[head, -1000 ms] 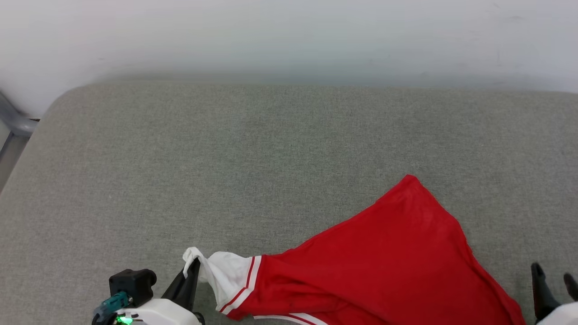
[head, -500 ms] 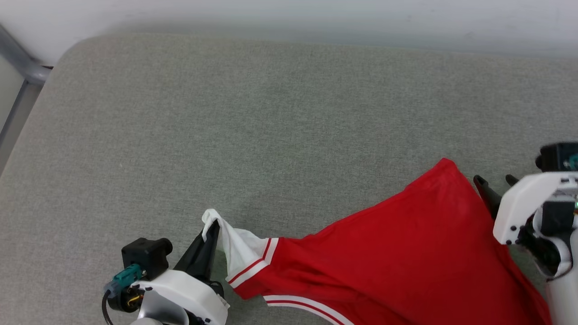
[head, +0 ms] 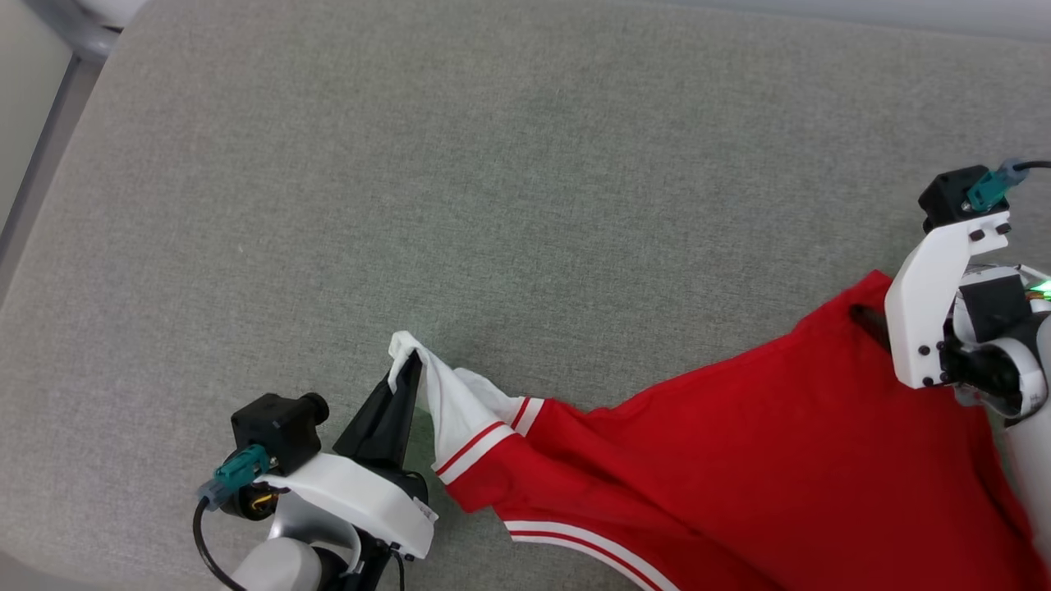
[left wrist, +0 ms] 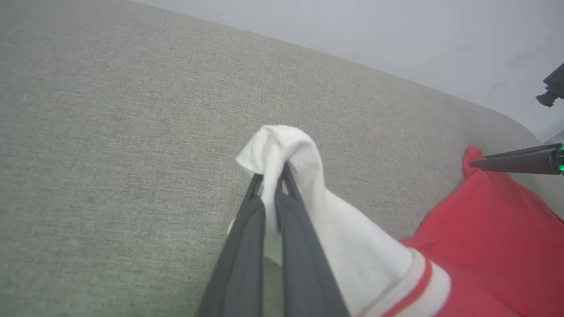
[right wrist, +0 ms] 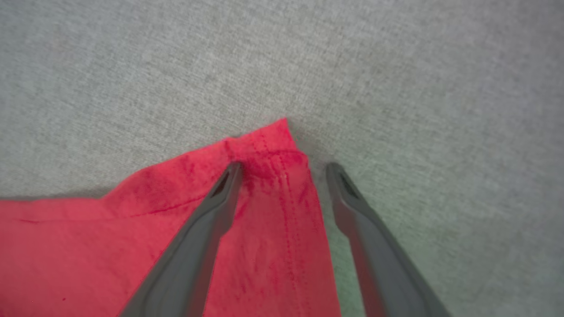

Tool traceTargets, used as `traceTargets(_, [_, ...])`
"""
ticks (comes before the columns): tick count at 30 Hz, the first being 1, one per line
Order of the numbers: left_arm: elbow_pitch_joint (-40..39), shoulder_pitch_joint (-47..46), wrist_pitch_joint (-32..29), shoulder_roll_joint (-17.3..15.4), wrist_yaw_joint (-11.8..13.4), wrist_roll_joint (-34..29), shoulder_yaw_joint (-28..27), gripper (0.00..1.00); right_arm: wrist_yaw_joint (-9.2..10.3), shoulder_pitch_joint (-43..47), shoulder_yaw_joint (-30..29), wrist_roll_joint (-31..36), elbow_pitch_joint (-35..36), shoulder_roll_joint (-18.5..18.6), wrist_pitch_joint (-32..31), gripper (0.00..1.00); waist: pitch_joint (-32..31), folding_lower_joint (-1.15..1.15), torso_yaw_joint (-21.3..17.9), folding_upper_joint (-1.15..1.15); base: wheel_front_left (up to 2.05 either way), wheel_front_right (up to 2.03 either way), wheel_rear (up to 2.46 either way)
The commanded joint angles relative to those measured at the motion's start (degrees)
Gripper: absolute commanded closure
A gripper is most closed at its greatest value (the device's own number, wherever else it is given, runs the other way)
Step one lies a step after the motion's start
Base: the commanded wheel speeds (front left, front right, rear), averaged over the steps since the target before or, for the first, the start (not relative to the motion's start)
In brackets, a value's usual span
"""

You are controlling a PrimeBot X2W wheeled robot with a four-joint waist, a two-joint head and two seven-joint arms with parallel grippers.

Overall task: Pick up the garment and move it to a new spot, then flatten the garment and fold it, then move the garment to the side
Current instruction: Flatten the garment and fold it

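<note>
Left pincer (head: 410, 361): grips white sleeve (head: 447, 402).
Right pincer (right wrist: 284, 169): spread astride hem corner (right wrist: 269, 149).
Garment (head: 739, 443): lengthwise left to right.

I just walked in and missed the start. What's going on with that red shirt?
The robot is handling the garment on a grey cushion. Its left gripper is shut on the tip of the white sleeve. Its right gripper is open at the red corner, one finger over the cloth, one beside its edge. The garment lies stretched between them, unfolded.
</note>
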State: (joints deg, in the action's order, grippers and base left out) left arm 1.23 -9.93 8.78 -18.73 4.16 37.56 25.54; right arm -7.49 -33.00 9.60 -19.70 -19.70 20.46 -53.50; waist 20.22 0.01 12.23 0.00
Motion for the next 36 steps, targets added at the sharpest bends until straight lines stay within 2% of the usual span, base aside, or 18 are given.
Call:
traceTargets(1, [0.5,-0.8,0.5,0.4,-0.4,0.1,0.1,1.00,-0.01,1.6,2.1,-1.6,-2.7,-0.4,-2.3,0.00,0.9,-0.01,0.7,0.00,0.00,0.00,0.00])
traceTargets(2, [0.8,-1.0,0.6,0.5,-0.5,0.2,0.1,1.00,-0.07,2.3,2.5,-2.3,-3.9,-0.6,-3.4,0.17,1.0,-0.01,0.8,0.00,0.00,0.00,0.00])
traceTargets(3, [1.1,-1.2,0.7,0.5,-0.6,0.3,0.2,1.00,-0.07,2.6,3.3,-2.7,-4.2,-0.5,-3.9,0.66,1.0,-0.01,0.8,0.00,0.00,0.00,0.00])
traceTargets(4, [1.4,-1.2,0.8,0.6,-0.7,0.5,0.1,1.00,-0.08,2.8,3.4,-3.5,-4.7,-0.6,-4.4,1.00,1.1,-0.01,0.8,0.00,0.00,0.00,0.00])
traceTargets(10, [2.9,-1.0,0.7,-0.3,-0.2,2.1,-1.9,1.00,-0.06,1.2,4.6,-4.6,-4.7,0.4,-3.1,1.00,-1.0,-0.01,0.1,0.00,0.00,0.00,0.00])
traceTargets(21, [0.1,-8.8,-2.4,-5.8,0.4,-0.5,-4.3,1.00,0.03,-6.0,-0.4,0.6,-3.4,-0.4,11.3,1.00,-6.3,-0.01,-2.6,0.00,0.00,0.00,0.00])
traceTargets(24, [-0.4,-11.9,-3.3,-7.1,0.6,-1.4,-5.0,1.00,0.03,-7.7,-1.4,2.0,-3.5,-1.0,13.6,1.00,-7.1,-0.01,-3.4,0.00,0.00,0.00,0.00])
traceTargets(30, [1.0,-25.5,-6.1,-8.5,-0.9,-2.4,-6.5,1.00,0.03,-14.6,-5.7,6.8,-3.6,-2.2,19.0,1.00,-7.3,-0.01,-5.5,0.00,0.00,0.00,0.00])
traceTargets(36, [9.4,-41.7,-9.0,-8.8,-3.1,-2.9,-7.0,1.00,0.04,-24.8,-8.6,11.9,-4.2,-3.1,21.9,1.00,-5.2,-0.01,-7.9,0.00,0.00,0.00,0.00])
